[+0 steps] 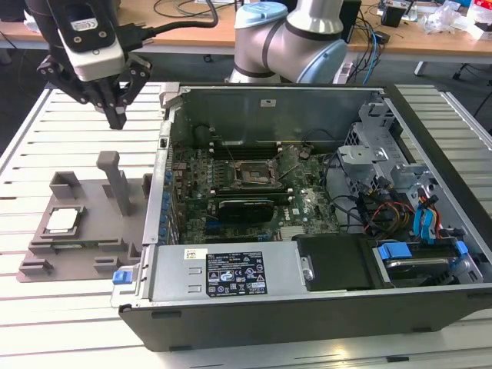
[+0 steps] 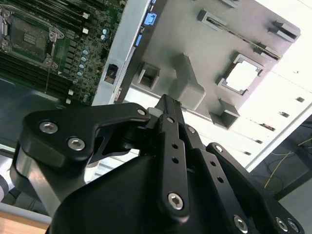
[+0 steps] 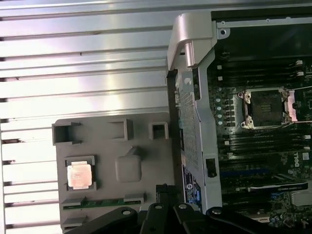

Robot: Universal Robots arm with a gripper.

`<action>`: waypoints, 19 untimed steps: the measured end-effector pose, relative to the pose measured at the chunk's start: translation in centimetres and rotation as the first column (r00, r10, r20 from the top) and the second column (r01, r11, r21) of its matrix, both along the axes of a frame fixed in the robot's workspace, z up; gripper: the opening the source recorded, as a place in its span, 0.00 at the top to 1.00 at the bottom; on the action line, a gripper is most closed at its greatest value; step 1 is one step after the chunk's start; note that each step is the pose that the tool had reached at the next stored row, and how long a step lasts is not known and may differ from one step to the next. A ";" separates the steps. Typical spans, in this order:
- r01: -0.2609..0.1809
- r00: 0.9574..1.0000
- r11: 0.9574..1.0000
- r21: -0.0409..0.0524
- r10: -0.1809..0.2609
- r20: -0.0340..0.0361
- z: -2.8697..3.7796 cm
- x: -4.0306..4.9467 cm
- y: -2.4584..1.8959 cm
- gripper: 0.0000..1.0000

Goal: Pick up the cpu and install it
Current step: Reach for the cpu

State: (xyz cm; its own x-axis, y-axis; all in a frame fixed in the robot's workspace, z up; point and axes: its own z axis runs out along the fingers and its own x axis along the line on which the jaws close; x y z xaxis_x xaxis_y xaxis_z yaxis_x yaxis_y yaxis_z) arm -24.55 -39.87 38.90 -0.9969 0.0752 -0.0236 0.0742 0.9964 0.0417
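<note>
Pale slatted surface (image 1: 69, 323) carries a grey holder (image 1: 88, 207) and an open computer case (image 1: 307, 304) just beside it. Above the holder hangs the hand (image 1: 117, 117), its fingers pressed together and gripping nothing. Well below the hand, the cpu (image 1: 63, 220) lies flat in the holder's square recess, untouched. Farther from the hand, inside the case, the motherboard's socket (image 1: 252, 175) shows dark within its metal frame.

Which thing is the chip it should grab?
Beside the big open black computer case, on the exterior view's left, lies a grey plastic holder block. The cpu is the small pale silver square chip seated in it, the only silvery piece among dull grey posts.
</note>
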 end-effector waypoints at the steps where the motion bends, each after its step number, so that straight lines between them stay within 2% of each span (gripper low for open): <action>1: 0.000 1.000 1.000 0.000 0.000 0.000 -0.01 -0.21 0.00 0.89; 11: 0.000 1.000 1.000 0.000 0.000 0.000 -0.06 -1.52 0.00 0.89; 19: 0.000 1.000 1.000 0.000 0.000 0.000 -0.11 -3.16 0.00 0.89</action>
State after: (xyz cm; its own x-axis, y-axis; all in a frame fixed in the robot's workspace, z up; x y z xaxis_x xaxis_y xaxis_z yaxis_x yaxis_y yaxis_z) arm -27.71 -39.87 38.79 -0.9969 0.0753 -0.0236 0.0742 0.9964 0.0417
